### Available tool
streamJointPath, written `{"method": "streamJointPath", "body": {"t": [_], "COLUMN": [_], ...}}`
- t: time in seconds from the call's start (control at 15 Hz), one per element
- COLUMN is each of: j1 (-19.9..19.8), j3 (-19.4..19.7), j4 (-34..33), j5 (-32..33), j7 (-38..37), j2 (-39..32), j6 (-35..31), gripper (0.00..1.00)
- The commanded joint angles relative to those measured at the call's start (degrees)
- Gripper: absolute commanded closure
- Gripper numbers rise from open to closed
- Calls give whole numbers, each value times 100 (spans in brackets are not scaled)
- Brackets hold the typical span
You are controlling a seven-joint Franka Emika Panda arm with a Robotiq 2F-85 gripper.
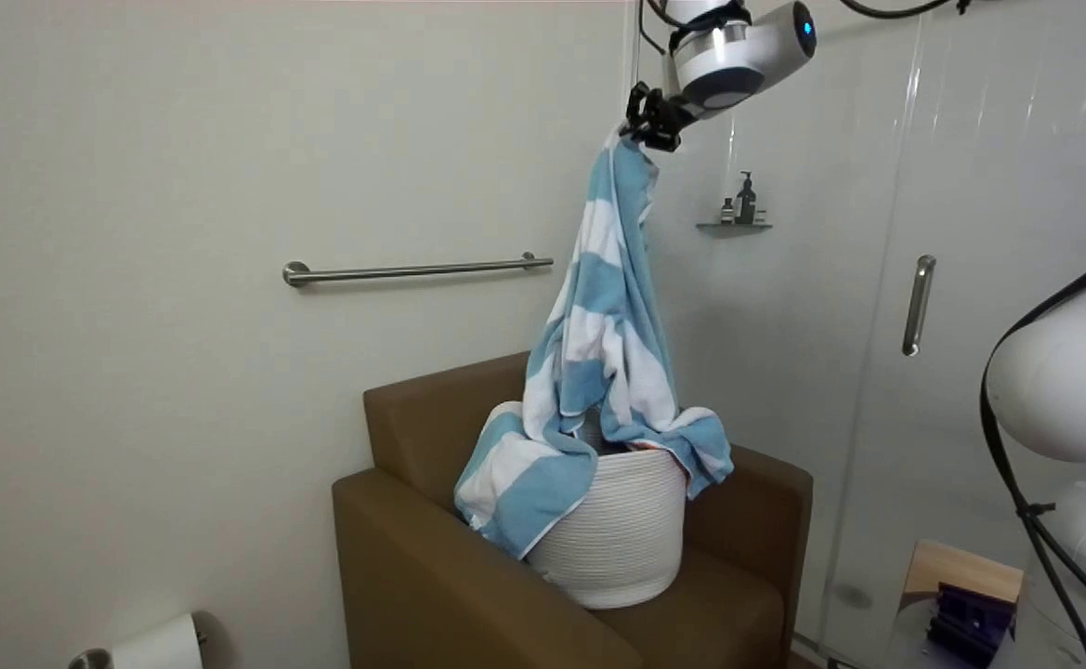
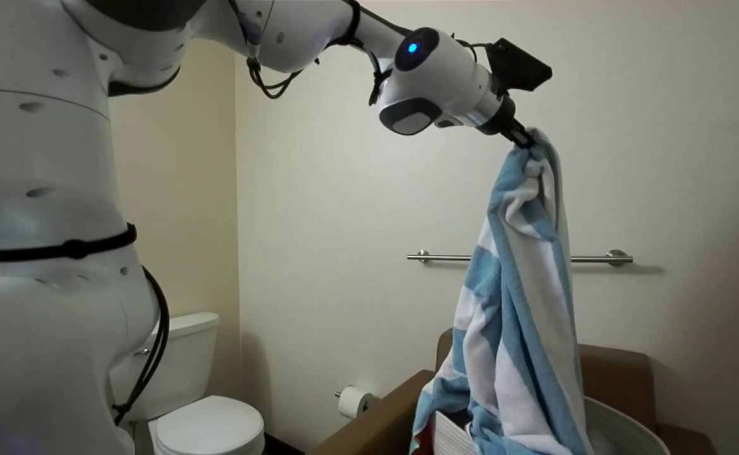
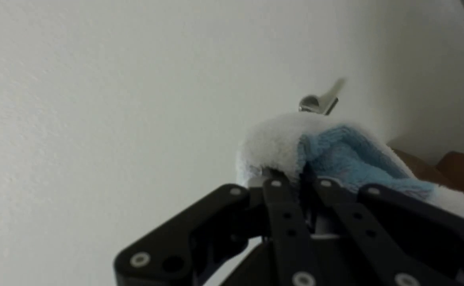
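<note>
Wrist view: jaws tight on blue/wht towel, prob. at fold, metal bar beyond.

Fuzzy cloth towel, smooth metal bar

Towel is showing wide lt-blue & white bands; gripper is looking blk; arm is showing mostly white w/ a blk strap & a bright-blue light; basket is looking off-white w/ fine horiz. ribs; armchair is showing plain brown; wall is looking pale grey-beige; toilet & paper roll are looking white; rail is gleaming silvery; pump bottle is looking blk.
</note>
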State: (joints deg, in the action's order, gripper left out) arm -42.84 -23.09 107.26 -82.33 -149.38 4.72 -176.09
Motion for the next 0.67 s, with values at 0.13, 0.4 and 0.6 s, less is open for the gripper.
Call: {"method": "streamJointPath", "body": {"t": [0.13,0.4,0.6], "j1": [-76,1783,2398], "j3": [55,1874,2530], "j4": [631,646,656], "j5": [434,463,426], "j7": [1,19,2], "j2": [-323,-743,-1100], "j6": [777,523,366], "gripper": [93,93,93]}}
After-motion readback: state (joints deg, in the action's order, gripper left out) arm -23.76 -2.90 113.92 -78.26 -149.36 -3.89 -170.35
